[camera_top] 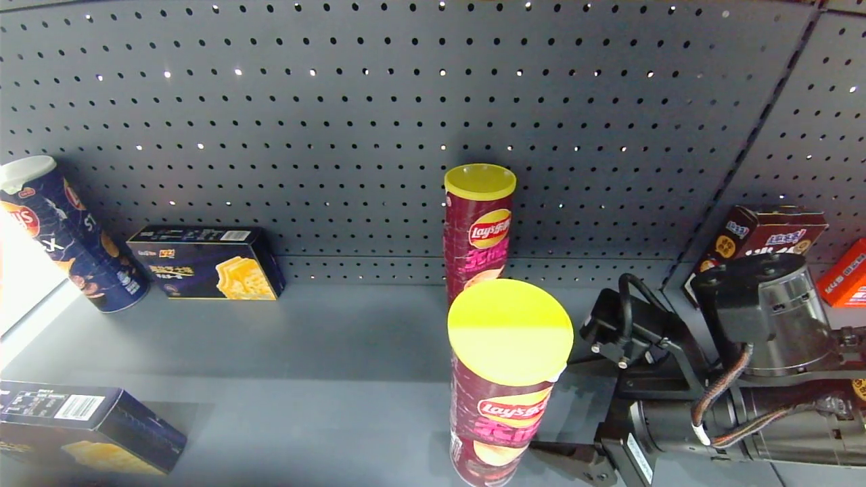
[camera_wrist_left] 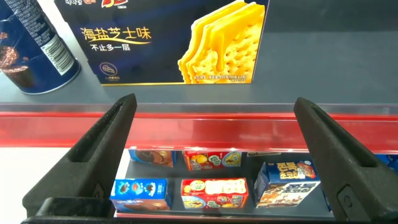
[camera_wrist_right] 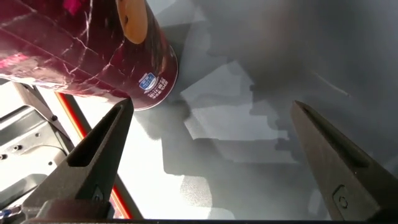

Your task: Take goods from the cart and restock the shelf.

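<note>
Two magenta chip cans with yellow lids stand upright on the grey shelf [camera_top: 325, 338]. One can [camera_top: 480, 226] is at the back by the pegboard, the other can [camera_top: 507, 385] is in front of it near the shelf's edge. My right gripper [camera_wrist_right: 211, 106] is open just to the right of the front can's base [camera_wrist_right: 106, 56], with only bare shelf between its fingers. My left gripper [camera_wrist_left: 214, 102] is open and holds nothing. It hangs in front of the shelf's red edge strip [camera_wrist_left: 199, 130], facing a dark blue cracker box [camera_wrist_left: 180, 40].
A dark blue chip can [camera_top: 67, 237] and the cracker box [camera_top: 206, 262] stand at the back left, and another dark box [camera_top: 81, 426] lies at the front left. A brown box [camera_top: 764, 237] and an orange box [camera_top: 846, 274] sit in the right bay. Several small boxes [camera_wrist_left: 211, 190] fill the shelf below.
</note>
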{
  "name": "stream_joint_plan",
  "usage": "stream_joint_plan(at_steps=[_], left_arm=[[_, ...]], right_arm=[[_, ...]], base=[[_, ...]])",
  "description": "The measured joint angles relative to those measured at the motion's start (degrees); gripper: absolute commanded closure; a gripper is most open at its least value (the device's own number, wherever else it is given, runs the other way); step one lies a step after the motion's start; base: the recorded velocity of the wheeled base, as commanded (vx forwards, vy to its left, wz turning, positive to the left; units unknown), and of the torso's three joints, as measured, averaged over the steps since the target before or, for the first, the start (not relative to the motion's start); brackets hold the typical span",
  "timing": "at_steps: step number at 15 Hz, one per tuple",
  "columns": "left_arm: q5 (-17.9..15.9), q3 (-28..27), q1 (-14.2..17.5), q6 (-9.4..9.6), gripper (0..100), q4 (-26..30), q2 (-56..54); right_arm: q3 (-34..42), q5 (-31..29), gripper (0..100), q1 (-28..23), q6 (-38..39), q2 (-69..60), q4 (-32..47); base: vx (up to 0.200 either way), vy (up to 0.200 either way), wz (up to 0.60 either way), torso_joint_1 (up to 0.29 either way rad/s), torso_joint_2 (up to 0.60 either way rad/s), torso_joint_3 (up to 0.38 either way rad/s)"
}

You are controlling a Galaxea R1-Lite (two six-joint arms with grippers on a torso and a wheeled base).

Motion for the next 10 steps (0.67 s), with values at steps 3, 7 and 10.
stream_joint_plan(at_steps=[3, 7, 10], left_arm=[[0.0, 0.0, 0.02, -0.02, 0, 0.0, 0.0], [0.01, 0.0, 0.02, -0.02, 0, 0.0, 0.0], [0.01, 0.0, 0.0, -0.02, 0, 0.0, 0.0]], right_arm=[[0.27, -0.06, 0, -0.52, 0.04, -0.24, -1.28], [0.13, -0.41, 0, -4.22, 0.09, -3.61, -3.4], [0.2, -1.07, 0, -9.95, 0.11, -10.3, -4.41]], base=[[0.0, 0.0, 0.0, 0.0, 0.0, 0.0], [0.0, 0.0, 0.0, 0.0, 0.0, 0.0], [0.0, 0.0, 0.0, 0.0, 0.0, 0.0]])
